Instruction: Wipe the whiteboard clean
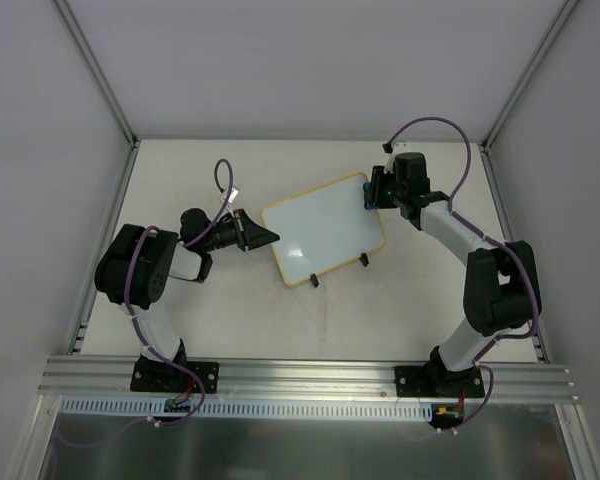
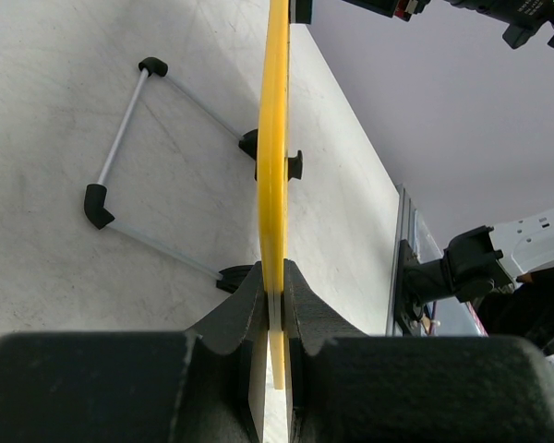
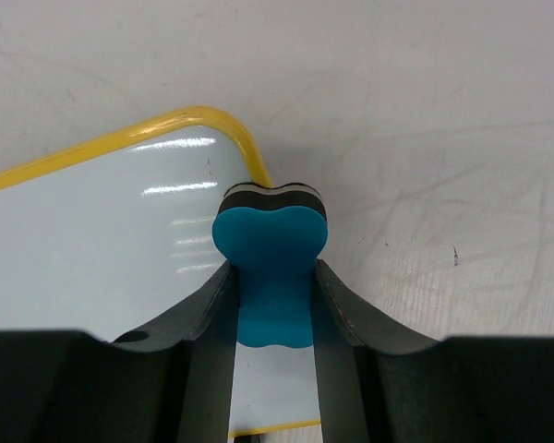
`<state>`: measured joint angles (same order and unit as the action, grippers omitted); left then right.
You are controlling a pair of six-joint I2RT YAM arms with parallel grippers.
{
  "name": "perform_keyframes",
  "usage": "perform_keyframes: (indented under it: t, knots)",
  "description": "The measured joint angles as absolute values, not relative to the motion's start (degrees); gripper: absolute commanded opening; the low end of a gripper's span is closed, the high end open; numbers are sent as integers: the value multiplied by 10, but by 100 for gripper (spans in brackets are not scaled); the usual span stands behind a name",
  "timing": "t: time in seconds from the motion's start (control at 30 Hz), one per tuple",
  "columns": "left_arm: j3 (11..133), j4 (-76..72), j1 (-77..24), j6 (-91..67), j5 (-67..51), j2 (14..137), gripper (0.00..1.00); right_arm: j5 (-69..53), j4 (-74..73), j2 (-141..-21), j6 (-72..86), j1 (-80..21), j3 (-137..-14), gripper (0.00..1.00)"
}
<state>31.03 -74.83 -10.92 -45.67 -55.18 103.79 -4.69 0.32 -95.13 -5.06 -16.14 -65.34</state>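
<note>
**Two robot arms poised to wipe a small whiteboard**

A white table (image 1: 230, 330) sits inside a plain white-walled enclosure with metal rails along its near edge. The whiteboard (image 1: 325, 230), glossy white in a rounded yellow frame, sits near the middle of the table, turned at a slant. A thin wire stand (image 2: 125, 125) with black corners shows beneath it in the left wrist view. The board does not lie flat but leans on that stand.

The left gripper (image 1: 265, 236) is closed on the board's left edge. Its two fingers pinch the yellow frame between them and steady the board. The right gripper (image 1: 372, 192) is closed on a blue eraser (image 3: 270, 242), which sticks out past the fingertips. The eraser sits at the board's far right corner, over the frame.

No writing can be made out on the board, only glare. The step in hand looks like the start of a wipe, or the end of one. The next move likely calls for pressing the eraser onto the white face. It would then sweep across while the left grip holds firm.

No containers are in view.
</note>
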Motion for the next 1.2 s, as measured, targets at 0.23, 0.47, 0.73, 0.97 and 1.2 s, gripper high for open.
perform_keyframes:
  t: [0.23,0.47,0.73,0.97,1.2]
  knots:
    - [310,-748,-109,-457,-553,1036,0,-28,-18,-953,-47,-164,-662,0]
    - [310,-748,-109,-457,-554,1036,0,56,-47,-941,-36,-166,-641,0]
    - [310,-747,-109,-455,-555,1036,0,99,-90,-937,-36,-162,-601,0]
    - [310,-747,-109,-456,-555,1036,0,118,-93,-926,-39,-169,-601,0]
    - [310,-747,-109,-455,-555,1036,0,133,-95,-899,-57,-180,-605,0]
